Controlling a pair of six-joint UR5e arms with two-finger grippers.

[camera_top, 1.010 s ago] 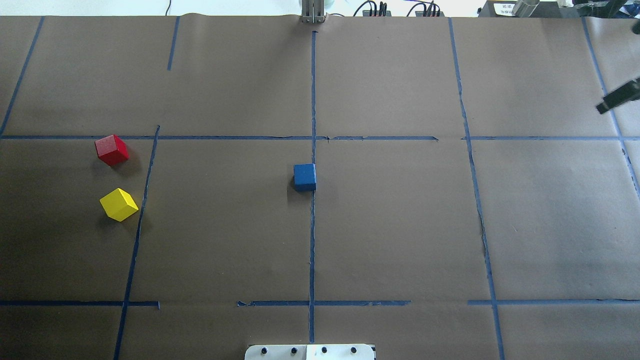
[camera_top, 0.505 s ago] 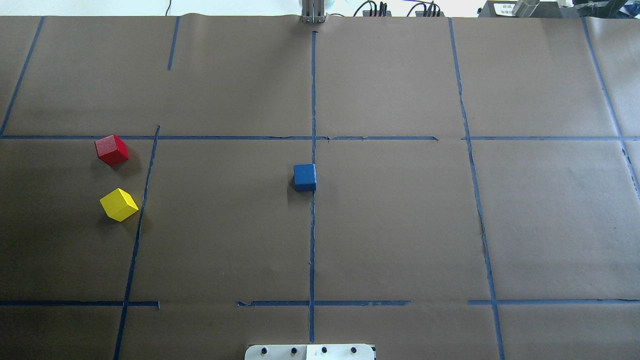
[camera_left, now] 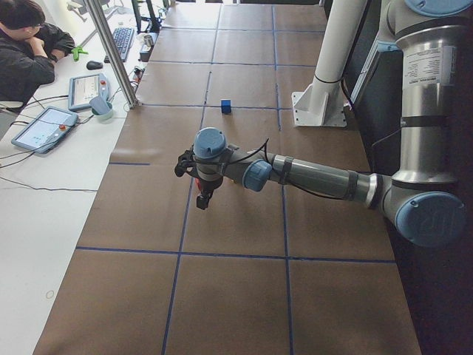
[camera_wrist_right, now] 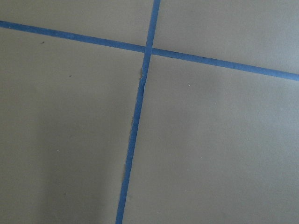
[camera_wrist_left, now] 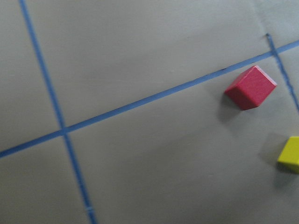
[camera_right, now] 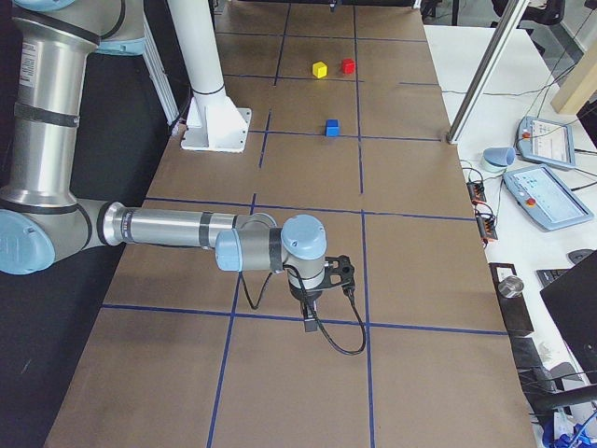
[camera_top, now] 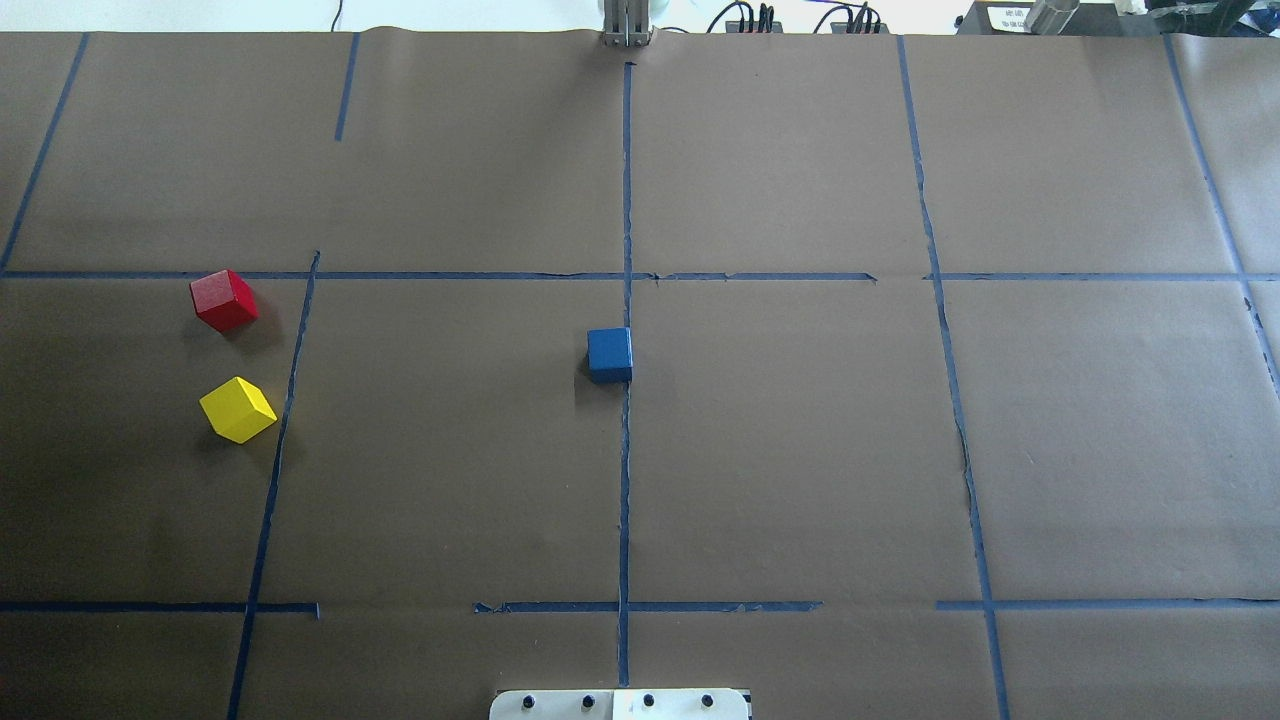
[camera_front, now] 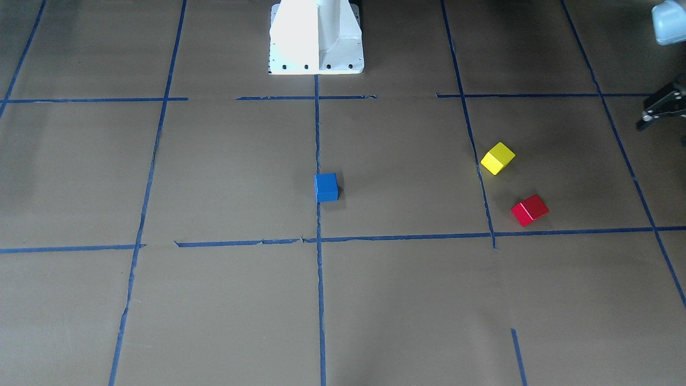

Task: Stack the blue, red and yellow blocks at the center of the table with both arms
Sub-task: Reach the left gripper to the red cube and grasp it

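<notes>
Right gripper [camera_right: 312, 313] gone from overhead view. Fingers [camera_front: 649, 114] on left: wide open; right opening cannot be told. Left gripper [camera_front: 662, 107] should square to skewed red block [camera_top: 223, 300], nine o'clock from blue block [camera_top: 609, 354].

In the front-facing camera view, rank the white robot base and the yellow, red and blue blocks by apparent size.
1. White metal robot base.
2. Yellow wooden cube, red wooden cube and blue wooden cube: too alike to rank.
</notes>
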